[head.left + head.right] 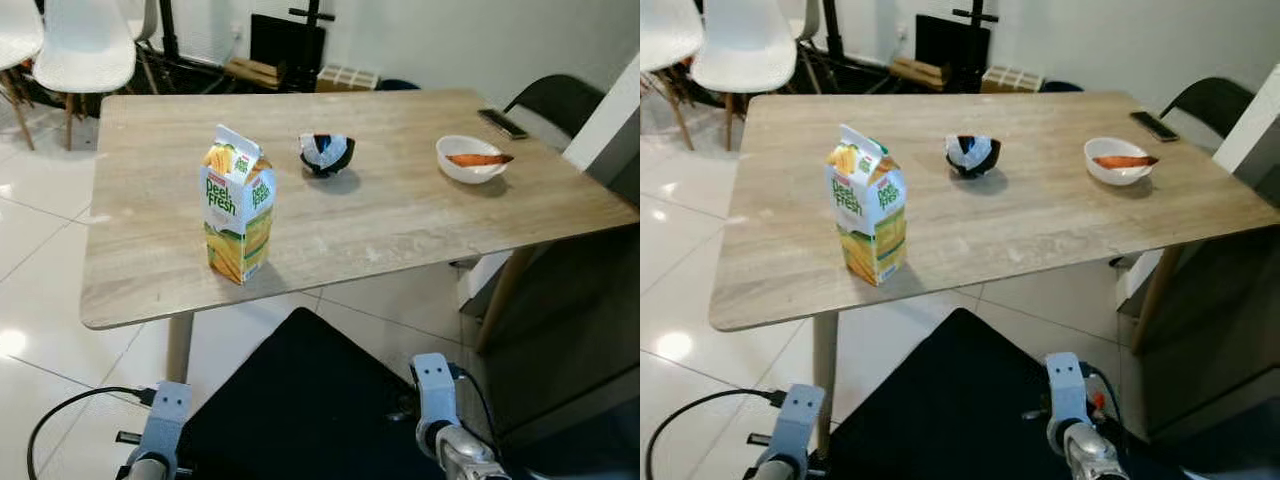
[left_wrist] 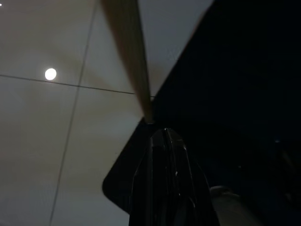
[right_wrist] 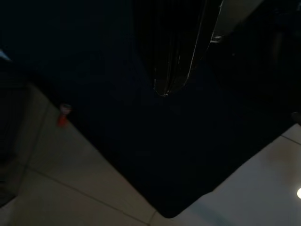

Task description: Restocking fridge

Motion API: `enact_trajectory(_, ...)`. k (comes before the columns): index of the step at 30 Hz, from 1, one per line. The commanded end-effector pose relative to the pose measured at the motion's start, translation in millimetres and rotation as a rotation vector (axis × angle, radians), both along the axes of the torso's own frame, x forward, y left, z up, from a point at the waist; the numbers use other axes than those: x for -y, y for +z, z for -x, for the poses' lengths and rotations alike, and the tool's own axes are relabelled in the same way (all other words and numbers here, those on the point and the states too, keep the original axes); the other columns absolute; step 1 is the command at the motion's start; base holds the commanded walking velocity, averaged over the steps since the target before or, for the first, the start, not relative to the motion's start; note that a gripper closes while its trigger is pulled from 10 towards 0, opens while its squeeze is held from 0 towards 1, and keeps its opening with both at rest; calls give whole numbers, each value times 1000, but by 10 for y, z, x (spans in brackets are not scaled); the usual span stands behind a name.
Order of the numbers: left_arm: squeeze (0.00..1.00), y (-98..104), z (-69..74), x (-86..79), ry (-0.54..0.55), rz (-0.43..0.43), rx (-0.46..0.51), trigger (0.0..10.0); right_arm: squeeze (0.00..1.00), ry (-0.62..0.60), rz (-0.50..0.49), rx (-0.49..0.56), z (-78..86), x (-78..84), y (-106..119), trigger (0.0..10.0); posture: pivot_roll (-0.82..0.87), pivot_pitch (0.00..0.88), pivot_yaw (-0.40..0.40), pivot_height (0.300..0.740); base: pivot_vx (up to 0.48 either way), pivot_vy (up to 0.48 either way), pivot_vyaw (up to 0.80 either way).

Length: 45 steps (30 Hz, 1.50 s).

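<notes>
Left eye view, writing: the juice carton (image 1: 238,205) reads "peel fresh" in green letters on a white panel, with a red band above it; the smaller print is too small to read.
Carton, place: it stands upright on the wooden surface (image 1: 400,215), toward the near left part, a little back from the front edge.
Carton against claws: both arms hang low below the front edge of the surface, well apart from the carton; the left claw (image 2: 164,179) and right claw (image 3: 176,52) point down at the floor beside a black panel (image 1: 300,400).
Left claw: in its wrist view the two black fingers lie pressed together, holding nothing.
Right claw: its wrist view is very dark; the fingers appear pressed together, holding nothing.
Carton, looks: gable top, white upper half, yellow and green lower half with a fruit picture near the top.
Other things: a dark bowl (image 1: 327,154) sits mid-surface; a white bowl (image 1: 471,159) with something orange sits to the right; a phone (image 1: 502,123) lies at the far right corner.
</notes>
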<state>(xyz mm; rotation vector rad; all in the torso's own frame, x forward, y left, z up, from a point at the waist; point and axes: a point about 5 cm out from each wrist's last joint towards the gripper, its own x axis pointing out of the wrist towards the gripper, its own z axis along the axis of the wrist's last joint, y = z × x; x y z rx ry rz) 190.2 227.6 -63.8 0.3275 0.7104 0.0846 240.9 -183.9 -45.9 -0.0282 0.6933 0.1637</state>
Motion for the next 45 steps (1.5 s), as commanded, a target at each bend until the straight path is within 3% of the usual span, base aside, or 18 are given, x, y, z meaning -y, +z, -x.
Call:
enact_trajectory(1, 0, -36, 77, -37, 15, -8, -29, 10000, 0, 7, 6, -21, 5, 2, -11, 10000, 25, 44, -163, 740, 0, 0, 0)
enact_trajectory(10, 0, -62, 139, -54, 41, 5, -40, 10000, 0, 20, -14, -17, 17, -86, -26, 10000, 17, 37, -149, 740, 0, 0, 0)
enact_trajectory(18, 0, -62, 146, -75, 87, 41, -33, 10000, 0, -6, -58, -13, 14, -92, -22, 10000, -19, 41, -78, 740, 0, 0, 0)
enact_trajectory(24, 0, -118, 280, -56, 61, 53, -58, 10000, 0, -19, -116, -18, 67, -125, -52, 10000, -18, 63, -62, 740, 0, 0, 0)
enact_trajectory(30, 0, -118, 308, -115, 15, 39, -84, 10000, 0, -22, -143, -14, 62, -213, -55, 10000, -19, 62, -14, 740, 0, 0, 0)
enact_trajectory(45, 0, -108, 353, -214, 15, 31, -95, 10000, 0, -28, -176, -35, 148, -307, -114, 10000, -5, 71, -11, 740, 0, 0, 0)
